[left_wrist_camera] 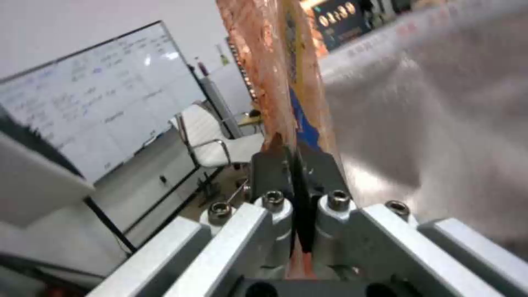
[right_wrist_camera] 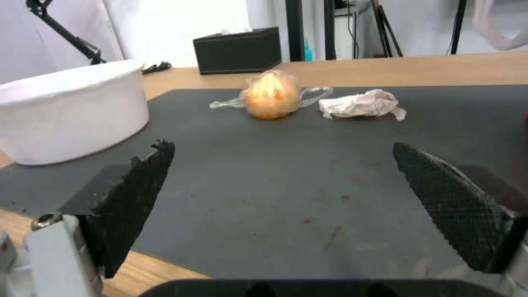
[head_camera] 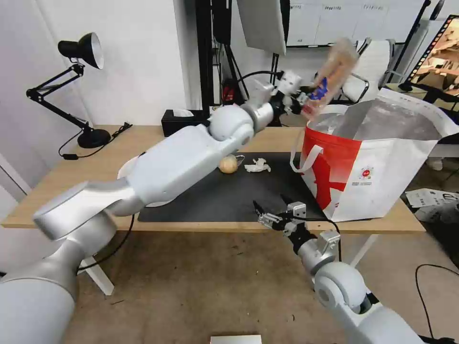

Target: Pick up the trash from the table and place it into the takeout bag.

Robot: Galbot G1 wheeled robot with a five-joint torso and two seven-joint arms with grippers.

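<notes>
Black articulated desk lamp [head_camera: 76, 71] with round base — far left of the desktop, about 10 o'clock in the head view. Black rectangular tissue box [head_camera: 179, 122] at the back edge, 11 o'clock, white tissue poking out. White office chair with chrome arms [head_camera: 375, 64] behind, 1 o'clock. Large whiteboard with handwriting [left_wrist_camera: 93, 99] — beside that chair.

Little can be read. The large white-and-red fabric takeout bag with silver foil lining [head_camera: 377, 162], standing at the right end of the bench, bears a red bird-like graphic and a small round red logo with tiny print below it on its white side; the print is too small to read. The whiteboard [left_wrist_camera: 93, 99] behind carries faint handwriting, also illegible.
</notes>
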